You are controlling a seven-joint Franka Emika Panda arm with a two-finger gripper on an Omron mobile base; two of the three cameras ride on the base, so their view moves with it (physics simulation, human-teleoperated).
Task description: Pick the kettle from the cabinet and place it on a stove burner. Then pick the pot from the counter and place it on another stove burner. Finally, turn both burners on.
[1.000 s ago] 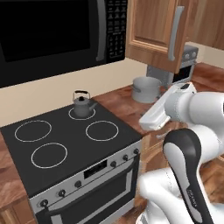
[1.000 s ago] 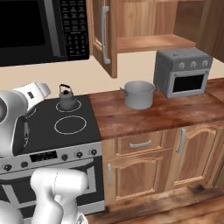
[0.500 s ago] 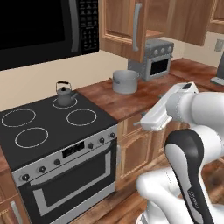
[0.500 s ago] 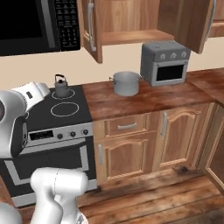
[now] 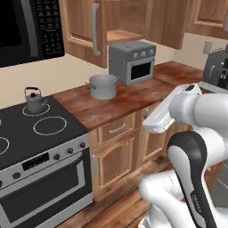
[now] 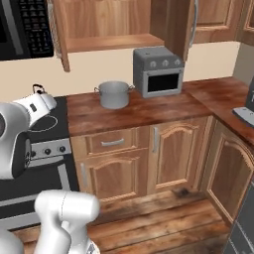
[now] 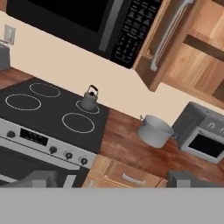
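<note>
- With the kettle (image 7: 89, 99) already sitting on a back burner ring of the cooktop (image 7: 48, 114), the step in hand looks like going for the pot (image 7: 155, 131).
- Jaws stand wide apart and empty; the gripper (image 7: 116, 180) hangs well back from the counter (image 7: 131, 151), its fingertips (image 7: 41, 178) low in the hand view.
- From the hand, the pot lies ahead and a little to the right, well apart, with the kettle ahead and to the left.
- Just past the pot on its right stands a grey toaster oven (image 7: 202, 132) — near, not touching, so I'd come in from above or from the cooktop side.
- Straight walls and small loop handles: my call is to pinch the rim rather than try to span the body.
- Above hangs the open cabinet (image 5: 92, 26) door, so keep the lift low.
- Next to the kettle's ring, the front ring (image 7: 78, 123) is bare and nearest the pot — a sensible target.
</note>
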